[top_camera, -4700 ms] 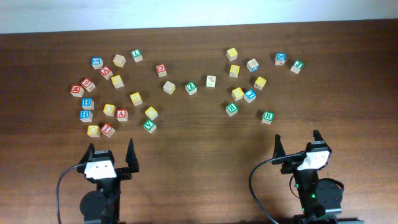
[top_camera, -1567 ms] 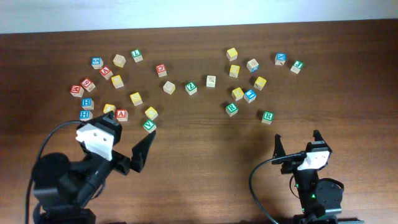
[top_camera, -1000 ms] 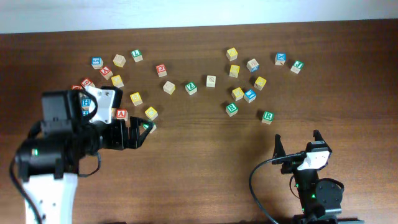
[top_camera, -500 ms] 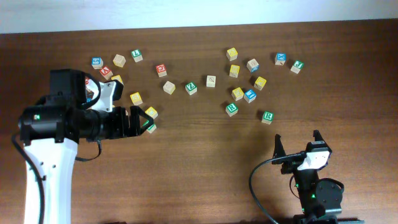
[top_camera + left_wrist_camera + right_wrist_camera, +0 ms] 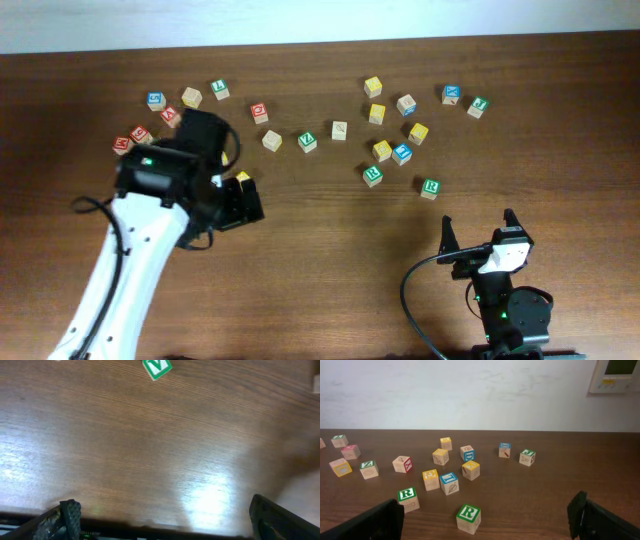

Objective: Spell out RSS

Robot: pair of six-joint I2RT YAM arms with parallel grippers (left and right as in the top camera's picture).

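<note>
Overhead: left gripper hovers left of the tabletop's centre, right gripper by the near edge, jaws spread. Left wrist: jaws wide apart, green V cube beyond. Right wrist: green R cube nearest, just left of centre

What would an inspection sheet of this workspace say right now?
Surface: brown wooden table, some glare.
Job's things: nearer green R block and farther green R block, on the table's right half; S faces unreadable.
Clutter: many other letter blocks, including a green V block.
Pincers: left pincer open above the table; right pincer open at the near edge.
Cables: black cable loops beside the right arm.
Surroundings: white wall, wall panel.
</note>
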